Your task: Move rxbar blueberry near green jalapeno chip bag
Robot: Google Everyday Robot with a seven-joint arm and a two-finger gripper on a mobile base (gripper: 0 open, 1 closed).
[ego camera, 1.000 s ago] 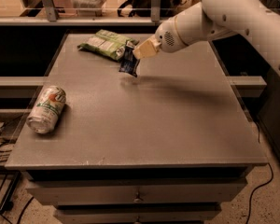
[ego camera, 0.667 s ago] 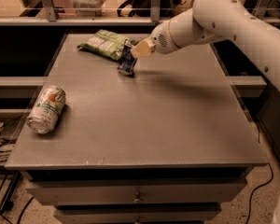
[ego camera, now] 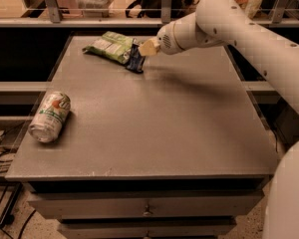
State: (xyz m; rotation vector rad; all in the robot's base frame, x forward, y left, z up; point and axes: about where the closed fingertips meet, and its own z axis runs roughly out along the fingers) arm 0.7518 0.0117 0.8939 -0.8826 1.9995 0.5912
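**Ana:** What are the fingers (ego camera: 150, 47) doing?

**Ben:** They are spreading apart at the top edge of the bar (ego camera: 135, 61). The dark blue wrapper is still tilted by them, but it reads as being let go rather than pinched.

**Ana:** And where is the gripper (ego camera: 142, 51)?

**Ben:** Low over the far part of the tabletop (ego camera: 164, 123), pointing left, right beside the chip bag (ego camera: 108, 45). The bar's lower end is at or just above the surface; which one cannot be told. Its left side is right against the near edge of the bag, possibly touching it.

**Ana:** Why hold it by the top?

**Ben:** Probably so the lower end meets the tabletop first and the wrapper can tip flat as the grip opens.

**Ana:** So the job is nearly done?

**Ben:** It looks so. The bar is already next to the bag; the release is under way. The risk is nudging the light, puffy bag.

**Ana:** What about the rest?

**Ben:** The white arm (ego camera: 239, 24) reaches in from the right. A soda can (ego camera: 51, 116) lies on its side by the left edge, well apart and not involved.
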